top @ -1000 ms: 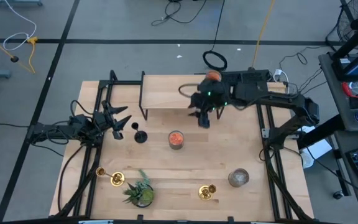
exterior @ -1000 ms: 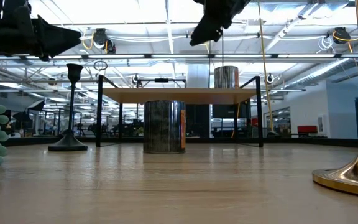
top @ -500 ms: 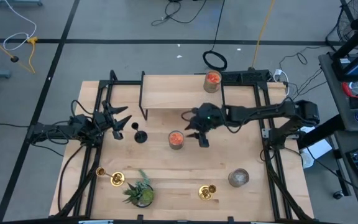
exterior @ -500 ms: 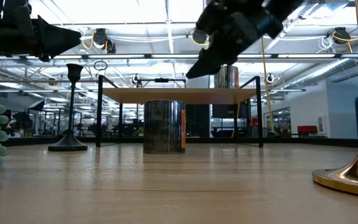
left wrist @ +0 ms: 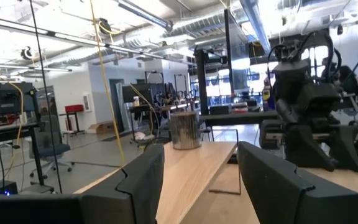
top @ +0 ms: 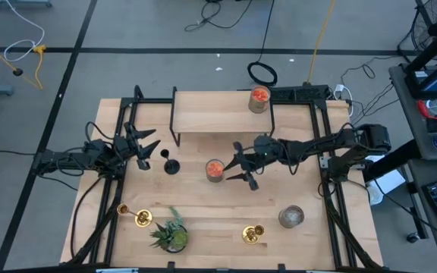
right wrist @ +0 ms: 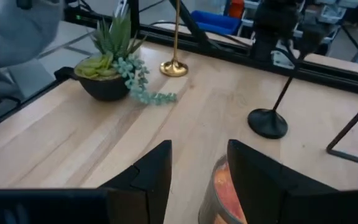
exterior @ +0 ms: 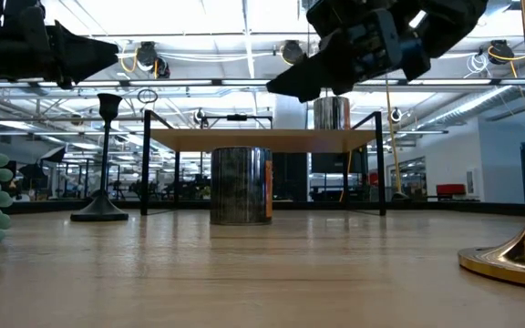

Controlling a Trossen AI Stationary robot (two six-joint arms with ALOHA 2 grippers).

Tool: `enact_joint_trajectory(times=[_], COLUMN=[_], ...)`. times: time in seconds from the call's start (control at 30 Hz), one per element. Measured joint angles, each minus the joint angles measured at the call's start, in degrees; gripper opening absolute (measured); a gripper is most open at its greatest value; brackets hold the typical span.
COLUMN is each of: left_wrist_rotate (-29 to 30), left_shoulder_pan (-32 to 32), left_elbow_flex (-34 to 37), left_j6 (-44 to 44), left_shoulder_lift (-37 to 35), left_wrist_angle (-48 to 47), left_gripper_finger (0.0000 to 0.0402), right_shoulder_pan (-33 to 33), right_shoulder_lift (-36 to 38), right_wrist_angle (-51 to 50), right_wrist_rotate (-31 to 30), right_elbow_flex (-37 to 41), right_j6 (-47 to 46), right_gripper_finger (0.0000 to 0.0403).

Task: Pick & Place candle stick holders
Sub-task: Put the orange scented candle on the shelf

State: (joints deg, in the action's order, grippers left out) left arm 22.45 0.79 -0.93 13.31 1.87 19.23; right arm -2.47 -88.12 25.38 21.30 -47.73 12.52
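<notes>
The matt black holder (top: 171, 165) stands on its round base left of centre; it also shows in the right wrist view (right wrist: 267, 122). One gold holder (top: 133, 215) stands near the front left, upright on its base (right wrist: 174, 67). The other gold holder (top: 253, 234) stands at the front, right of centre. My right gripper (top: 232, 168) is open and raised, pointing toward the table's left, just right of a glass jar with orange filling (top: 215, 170); the jar shows between its fingers (right wrist: 225, 186). My left gripper (top: 152, 150) is open and raised, left of the black holder.
A raised wooden shelf (top: 222, 115) on black legs stands at the back, with an orange-filled jar (top: 259, 98) on its right end. A grey-filled jar (top: 291, 217) stands front right. A green potted plant (top: 171, 233) stands front left, beside the gold holder.
My right gripper has swung from the shelf toward the table's near edge and come lower. It has turned so that it points toward the table's left, beside the orange-filled jar in the middle.
</notes>
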Motion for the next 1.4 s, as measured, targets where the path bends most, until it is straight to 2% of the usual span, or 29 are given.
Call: enact_joint_trajectory(times=[0.23,0.47,0.8,0.93,1.2,1.3,1.4], left_wrist_rotate=[-0.33,-10.67,-8.93,-8.93,-8.93,-8.93,-8.93], left_shoulder_pan=[0.01,0.03,0.01,0.01,-0.01,-0.01,-0.01], left_elbow_flex=[0.0,-0.02,0.0,0.0,0.0,0.0,0.0], left_j6=[-0.11,-0.1,-0.05,-0.05,-0.03,-0.03,-0.03], left_shoulder_lift=[-0.02,0.8,1.25,1.25,1.25,1.25,1.25], left_wrist_angle=[0.63,0.17,-0.14,-0.14,-0.14,-0.13,-0.13], left_gripper_finger=[0.0212,0.0212,0.0212,0.0212,0.0212,0.0212,0.0212], right_shoulder_pan=[0.34,-0.13,-2.1,-2.44,-2.87,-2.94,-2.92], right_shoulder_lift=[-4.53,-10.39,-14.28,-14.62,-14.58,-14.51,-13.78], right_wrist_angle=[-3.73,-3.52,-1.78,-2.36,-5.23,-6.63,-8.63], right_wrist_rotate=[-0.02,-0.18,-0.2,-0.21,0.08,-0.07,-1.29], right_elbow_flex=[-4.22,-5.27,-5.48,-5.48,-5.52,-5.55,-5.57], right_j6=[0.46,5.26,8.47,10.26,12.45,12.23,12.29], right_gripper_finger=[0.015,0.015,0.0148,0.0119,0.0012,0.0009,0.0034])
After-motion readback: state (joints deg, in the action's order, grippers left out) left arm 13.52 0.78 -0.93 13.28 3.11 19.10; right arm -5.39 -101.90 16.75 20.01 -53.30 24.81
